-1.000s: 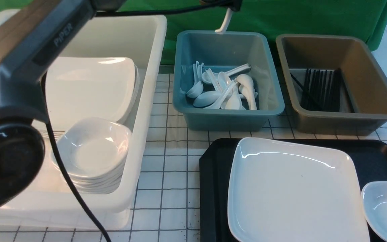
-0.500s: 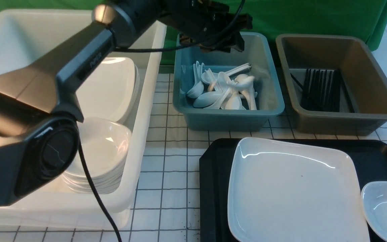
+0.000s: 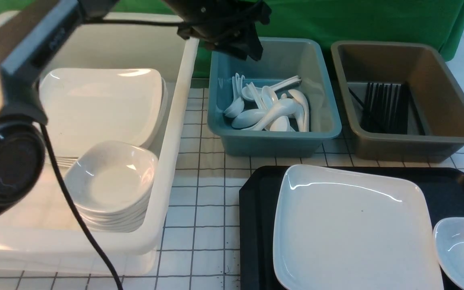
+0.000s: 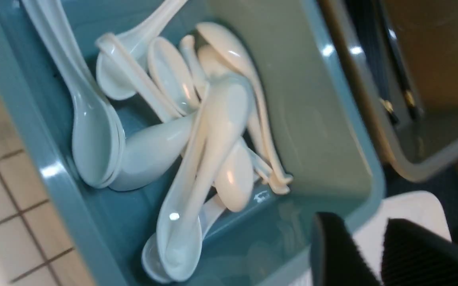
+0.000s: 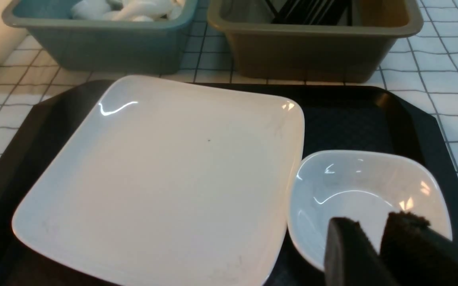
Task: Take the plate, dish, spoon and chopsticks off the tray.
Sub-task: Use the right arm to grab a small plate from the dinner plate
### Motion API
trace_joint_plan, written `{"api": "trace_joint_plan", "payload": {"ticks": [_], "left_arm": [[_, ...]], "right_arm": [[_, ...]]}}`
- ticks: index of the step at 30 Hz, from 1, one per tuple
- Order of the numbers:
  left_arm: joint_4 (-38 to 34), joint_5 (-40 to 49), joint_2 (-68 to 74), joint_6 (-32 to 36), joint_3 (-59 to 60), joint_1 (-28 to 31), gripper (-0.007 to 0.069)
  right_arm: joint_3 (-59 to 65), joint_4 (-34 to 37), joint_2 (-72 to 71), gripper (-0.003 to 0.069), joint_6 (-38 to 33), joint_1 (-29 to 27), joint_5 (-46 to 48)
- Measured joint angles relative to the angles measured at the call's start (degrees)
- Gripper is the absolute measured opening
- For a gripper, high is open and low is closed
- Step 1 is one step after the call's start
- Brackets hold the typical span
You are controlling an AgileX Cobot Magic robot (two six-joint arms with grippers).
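Risks first, since plate (image 3: 353, 229) & dish (image 3: 463, 249) both sat on the tray (image 3: 256, 225), dish just beside the plate's near-right corner, poss. touching. Spoons (image 3: 272, 114) lay heaped in the blue tub (image 3: 324, 133) and chopsticks (image 3: 385, 106) in the brown tub (image 3: 417, 141); none showed on the tray, so approx. half the job looked done.

Left hand (image 4: 362, 218) hung over the blue tub w/ pads a little apart, nothing btwn them. Right hand (image 5: 374, 217) hovered above the dish's near side, pads likewise slightly parted & empty.

Likely trouble:
- That narrow gap might not straddle the dish rim; coming down as-is could tip the dish or shove it into the plate.
- Both pieces were glossy, so a shallow pinch could slip, esp. on the plate's low rim.
- Lifting the dish on a slant could clip the plate's edge.
- Left arm swinging back low could catch the tub wall, or meet the right arm over the tray.
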Motion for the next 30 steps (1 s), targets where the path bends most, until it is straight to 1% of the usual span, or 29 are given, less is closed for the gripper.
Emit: {"api": "trace_joint_plan", "payload": {"ticks": [1,2,3,4,7,10,11,12,14,16,17,18,19,20,21,23,24,26,27,30], "left_arm": [[0.2,0.7,-1.9,1.7,0.0,0.3,0.0074],[0.3,0.8,-3.7,2.6,-0.1,0.7,0.0031],[0.3,0.8,-4.0,2.6,-0.1,0.7,0.0027],[0.3,0.8,-5.8,3.0,0.3,0.8,0.0009],[-1.6,0.8,-10.5,3.3,4.3,0.8,0.0004],[-2.5,0.8,-14.6,4.8,9.7,0.8,0.0004],[-2.7,0.7,-18.9,7.2,16.5,0.8,0.0004],[-2.7,0.7,-19.4,7.5,17.4,0.8,0.0004],[-2.6,0.7,-26.7,12.9,31.0,0.8,0.0004],[-2.3,1.0,-30.7,16.0,39.4,1.0,0.0004],[-2.2,1.0,-33.5,17.7,45.5,1.0,0.0004],[-2.2,0.5,-35.3,18.5,49.4,1.0,0.0004],[-2.2,0.3,-35.7,18.7,50.4,1.0,0.0004],[-2.3,-2.3,-38.9,20.0,57.5,1.0,0.0004],[-2.6,-5.1,-41.1,20.7,62.2,1.0,0.0004],[-2.7,-8.8,-43.6,21.2,67.3,1.0,0.0004],[-2.7,-11.1,-45.1,21.7,70.2,1.0,0.0004],[-2.3,-12.8,-46.9,22.9,73.2,1.1,0.0004],[-2.2,-13.0,-47.2,23.3,73.9,1.2,0.0004],[-2.2,-12.5,-48.0,24.3,75.2,1.3,0.0004]], "right_arm": [[0.0,0.0,1.5,0.0108,0.0,0.0,0.5],[-0.7,0.0,4.0,0.0053,-0.1,0.0,2.2],[-0.9,0.0,5.0,0.0043,-0.1,0.0,2.9],[-2.0,0.0,8.2,0.0030,-0.3,0.0,5.4],[-6.5,0.0,19.3,0.0030,-1.7,0.0,14.1],[-9.2,0.0,26.9,0.0031,-2.1,0.0,18.7],[-11.0,0.4,32.6,0.0038,-2.8,0.0,20.6],[-11.2,0.6,33.9,0.0043,-2.8,0.0,20.6],[-12.3,1.4,42.0,0.0101,-3.5,1.6,20.3],[-12.5,1.3,45.7,0.0167,-3.5,3.6,20.1],[-12.6,0.7,49.1,0.0231,-3.5,5.4,19.7],[-12.9,0.0,50.6,0.0256,-3.5,6.7,19.6],[-12.9,-0.1,51.5,0.0272,-3.4,7.1,19.5],[-13.6,-2.7,55.2,0.0325,-2.8,9.9,18.8],[-14.3,-5.6,57.3,0.0347,-1.2,12.0,18.4],[-15.6,-9.8,60.6,0.0370,1.8,14.5,18.3],[-16.8,-14.0,63.4,0.0384,4.7,16.2,18.4],[-18.7,-18.3,67.3,0.0409,8.2,18.3,18.7],[-18.9,-18.6,67.7,0.0412,8.5,18.5,18.8],[-21.5,-21.4,73.7,0.0470,10.1,20.6,19.8]]}}
